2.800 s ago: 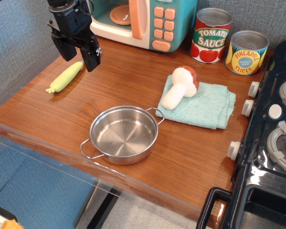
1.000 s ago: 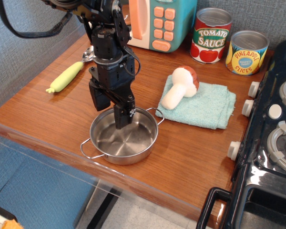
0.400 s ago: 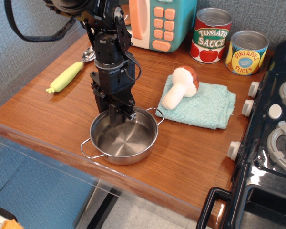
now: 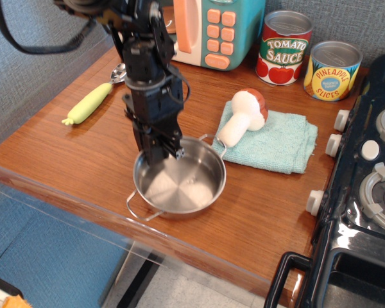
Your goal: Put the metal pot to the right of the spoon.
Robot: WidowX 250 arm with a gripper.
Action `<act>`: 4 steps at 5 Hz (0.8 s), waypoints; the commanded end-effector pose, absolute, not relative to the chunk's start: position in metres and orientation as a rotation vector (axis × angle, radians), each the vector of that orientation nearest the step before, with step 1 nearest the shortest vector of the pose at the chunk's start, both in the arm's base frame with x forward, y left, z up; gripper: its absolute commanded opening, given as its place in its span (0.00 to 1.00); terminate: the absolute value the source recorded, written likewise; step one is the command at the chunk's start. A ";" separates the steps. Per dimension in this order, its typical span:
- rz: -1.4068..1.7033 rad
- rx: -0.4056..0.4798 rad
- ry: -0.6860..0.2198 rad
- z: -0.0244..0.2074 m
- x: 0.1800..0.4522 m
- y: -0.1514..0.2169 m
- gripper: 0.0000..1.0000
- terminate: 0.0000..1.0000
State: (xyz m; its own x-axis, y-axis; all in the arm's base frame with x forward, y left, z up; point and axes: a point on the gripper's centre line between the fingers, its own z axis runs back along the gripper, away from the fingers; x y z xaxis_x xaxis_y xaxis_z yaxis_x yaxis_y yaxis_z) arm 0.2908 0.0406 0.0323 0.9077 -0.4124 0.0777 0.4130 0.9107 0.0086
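observation.image: fingers point(image 4: 158, 152) clamp metal pot point(image 4: 183, 186) rim, spoon point(image 4: 94, 100) far left

Bare wood right of spoon point(image 4: 93, 98); mushroom point(image 4: 242, 115), cloth point(image 4: 279, 144) farther right.

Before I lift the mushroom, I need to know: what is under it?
The mushroom lies on a folded teal cloth, stem toward the cloth's left edge. What lies under the cloth is hidden.

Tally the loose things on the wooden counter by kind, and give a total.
Cans: 2, tomato sauce can and pineapple can
Pots: 1, metal pot
Spoons: 1, spoon
Mushrooms: 1, mushroom
Cloths: 1, teal cloth
Total: 6
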 end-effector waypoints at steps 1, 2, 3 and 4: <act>-0.409 0.005 -0.232 0.091 0.312 0.079 0.00 0.00; -0.248 0.029 -0.251 0.096 0.351 0.120 0.00 0.00; -0.187 0.033 -0.200 0.076 0.376 0.139 0.00 0.00; -0.170 0.058 -0.163 0.058 0.389 0.144 0.00 0.00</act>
State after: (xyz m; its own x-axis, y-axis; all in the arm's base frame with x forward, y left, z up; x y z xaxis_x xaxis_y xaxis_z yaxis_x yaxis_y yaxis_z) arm 0.3886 0.1391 0.0341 0.9815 -0.1633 0.0998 0.1602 0.9863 0.0382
